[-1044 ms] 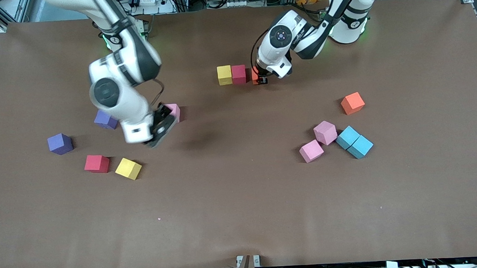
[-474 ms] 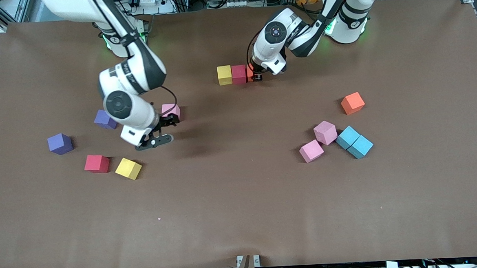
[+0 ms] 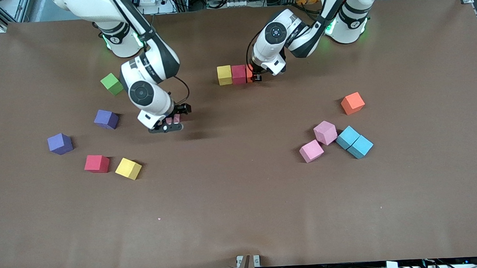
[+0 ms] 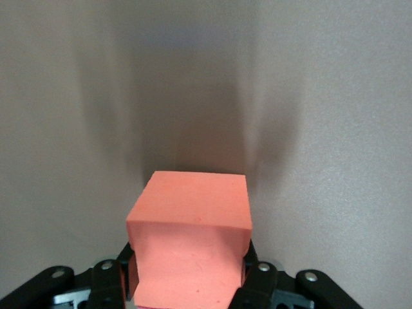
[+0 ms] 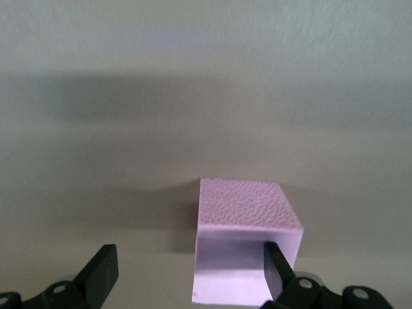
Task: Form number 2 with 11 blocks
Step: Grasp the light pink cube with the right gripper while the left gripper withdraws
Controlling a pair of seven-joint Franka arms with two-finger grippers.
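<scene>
Listing the front view first: a brown table (image 3: 242, 215) carries loose cubes and a short started row. The row lies near the edge where the arm bases stand, about midway along it: a yellow cube (image 3: 224, 74), a red cube (image 3: 238, 74) touching it, and an orange cube (image 3: 250, 73) touching the red one, mostly hidden under the left gripper (image 3: 256, 78). That gripper is clamped on the orange cube.

Toward the right arm's end: a green cube (image 3: 111, 84), two purple cubes (image 3: 106, 119) (image 3: 59, 143), a second red cube (image 3: 96, 163) and a second yellow cube (image 3: 128, 168) just beside it. The right gripper (image 3: 172, 120) sits low at a pink cube (image 3: 173, 119), which its wrist largely covers.

Toward the left arm's end: a second orange cube (image 3: 352, 102) alone; nearer the camera, two pink cubes (image 3: 325, 132) (image 3: 311, 150) touching at a corner, and two light blue cubes (image 3: 348, 137) (image 3: 360, 146) side by side, the first touching the upper pink one.

Left wrist view: the orange cube (image 4: 190, 241) fills the space between the left gripper's (image 4: 190, 283) black fingers (image 4: 257, 283), which press its two sides; bare table surface lies around it.

Right wrist view: the pink cube (image 5: 246, 241) rests on the table between the spread fingers of the right gripper (image 5: 187, 273). One finger (image 5: 278, 267) lies against or just at the cube's side; the other (image 5: 100, 273) stands well clear of it, so the jaws are wide apart and not gripping.
</scene>
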